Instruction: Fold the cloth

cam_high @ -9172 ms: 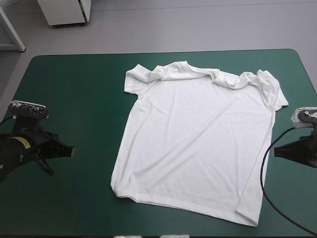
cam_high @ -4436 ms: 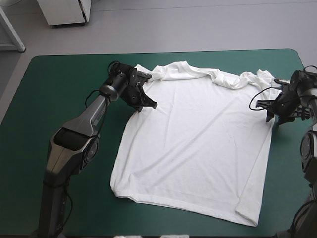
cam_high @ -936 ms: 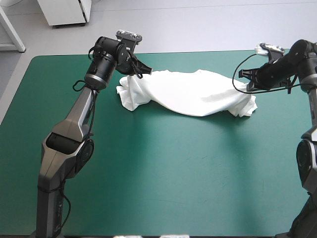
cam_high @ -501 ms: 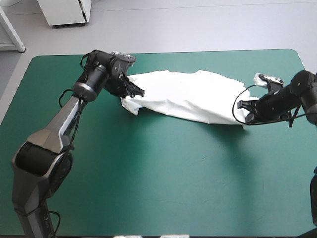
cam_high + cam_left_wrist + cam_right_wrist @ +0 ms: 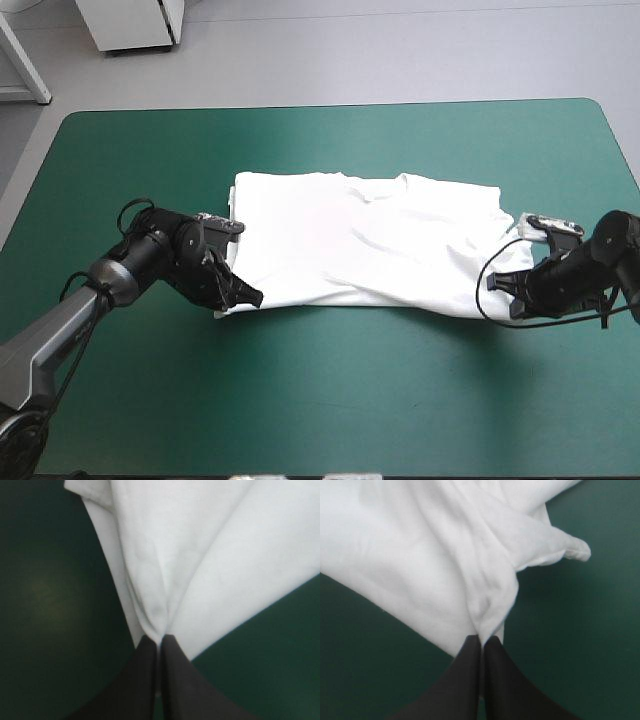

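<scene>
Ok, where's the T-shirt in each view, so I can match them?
High view: the T-shirt lies as a folded band mid-table, between the left gripper and the right gripper.
Left wrist view: the T-shirt fans out ahead of the left gripper, which pinches a corner.
Right wrist view: the same, at the other corner.
Shared landmark: the teal-green cover bordering the white edge.

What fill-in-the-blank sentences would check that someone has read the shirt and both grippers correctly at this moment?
1. The T-shirt on the table is ____ in colour.
2. The left gripper pinches the T-shirt's near corner with its fingers ____ (open/shut).
3. The right gripper holds the T-shirt toward the table's ____ (left/right) edge.
4. The number of grippers holding the T-shirt is ____.

Missing words: white; shut; right; two.
</scene>
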